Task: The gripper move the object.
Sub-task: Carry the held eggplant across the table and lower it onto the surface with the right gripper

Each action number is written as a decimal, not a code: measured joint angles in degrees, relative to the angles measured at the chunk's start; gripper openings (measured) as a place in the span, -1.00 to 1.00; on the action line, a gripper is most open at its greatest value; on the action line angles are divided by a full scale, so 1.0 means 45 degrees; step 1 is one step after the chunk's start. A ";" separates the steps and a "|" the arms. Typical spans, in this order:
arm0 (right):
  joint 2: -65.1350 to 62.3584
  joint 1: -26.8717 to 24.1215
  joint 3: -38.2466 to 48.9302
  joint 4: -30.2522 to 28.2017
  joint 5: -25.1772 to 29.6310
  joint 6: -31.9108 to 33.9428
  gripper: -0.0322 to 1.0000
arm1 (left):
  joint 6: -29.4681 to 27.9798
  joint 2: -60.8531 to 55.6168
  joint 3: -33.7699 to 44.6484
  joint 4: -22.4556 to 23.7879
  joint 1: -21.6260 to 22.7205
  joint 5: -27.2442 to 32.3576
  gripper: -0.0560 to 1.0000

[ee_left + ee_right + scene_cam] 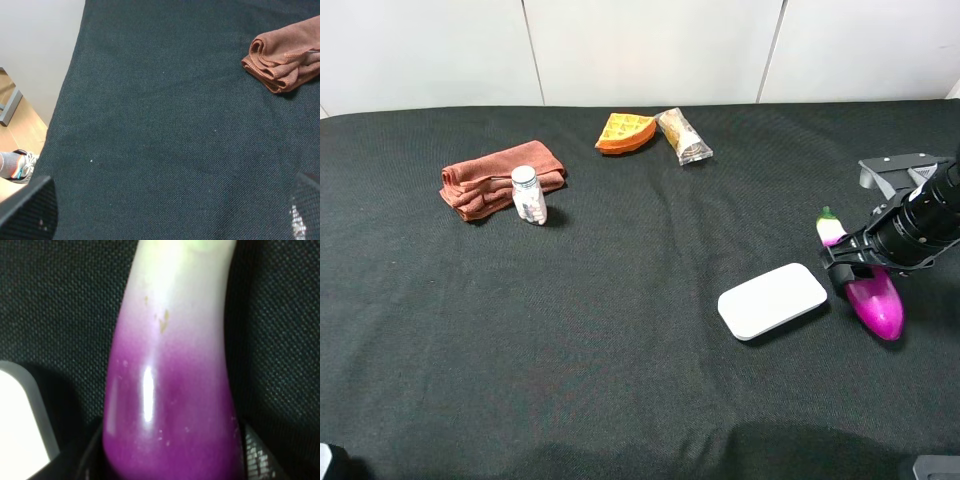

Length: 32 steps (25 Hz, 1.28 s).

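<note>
Evidently the object [878, 302] is held clamped by the right gripper [850, 268], with its long axis lying across the jaws.

Probably a robot test lab: a table draped in black cloth [620, 340] against plain white wall panels [650, 50], with a black arm [925, 215] over it. Unrelated props lie scattered: towel [500, 178], bottle [528, 194], waffle [625, 132]. Beside the table are a wood floor [20, 135] and somebody's sneaker [22, 167].
</note>
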 joint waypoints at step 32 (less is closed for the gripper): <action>0.0038 0.0000 0.0000 -0.0018 0.0015 -0.0581 -0.15 | 0.0000 0.0000 0.0000 0.0000 0.0000 0.0000 0.91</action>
